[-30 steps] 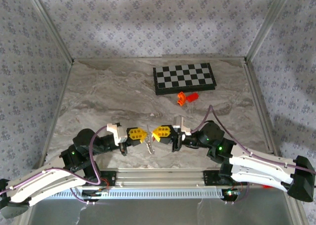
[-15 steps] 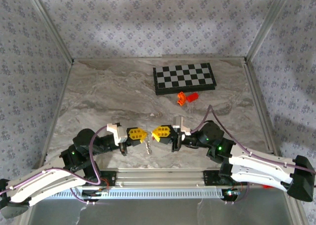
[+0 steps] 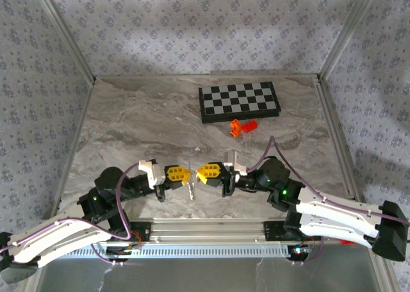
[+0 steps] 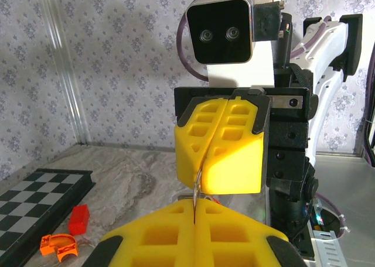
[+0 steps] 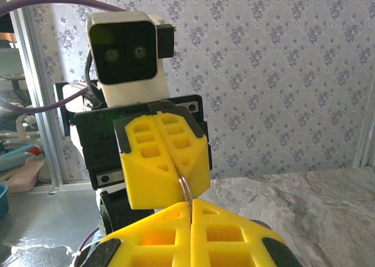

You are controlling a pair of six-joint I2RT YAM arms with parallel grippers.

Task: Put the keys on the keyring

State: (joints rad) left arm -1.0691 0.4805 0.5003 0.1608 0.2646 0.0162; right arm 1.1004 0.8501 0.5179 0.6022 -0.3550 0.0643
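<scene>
**Tightly pinched, easily lost: one thin loop between two sets of fingers**

Both arms meet tip to tip high over the near part of the counter (image 3: 128, 125). The left fingers (image 3: 182, 175) and right fingers (image 3: 205, 173) are each closed flat, with no gap showing. In the wrist views a thin pale loop, which I judge to be the keyring (image 5: 186, 188), runs edge-on from one closed seam into the other, so both pairs seem to grip it. What I take for the keys (image 3: 191, 188) is a small silvery piece hanging just below the two tips. It is too small to rule out the ring's chain, and I cannot tell whether it is threaded on.

The main risk is the grip itself. Each pair holds only a sliver of the loop, so any pull or twist by one arm against the other could spring it free or bend it. If either pair opens to re-grip, the hanging piece could slide off and drop to the counter, possibly toward the metal rail (image 3: 205, 228) by the arm bases. The tips are also nearly touching, so a small inward move could knock them together.

The chessboard (image 3: 238, 102) and the orange pieces (image 3: 242, 126) just in front of it lie well apart at the far side and block nothing. The real obstruction is the yellow fingers, which hide most of the loop from both wrist cameras.
</scene>
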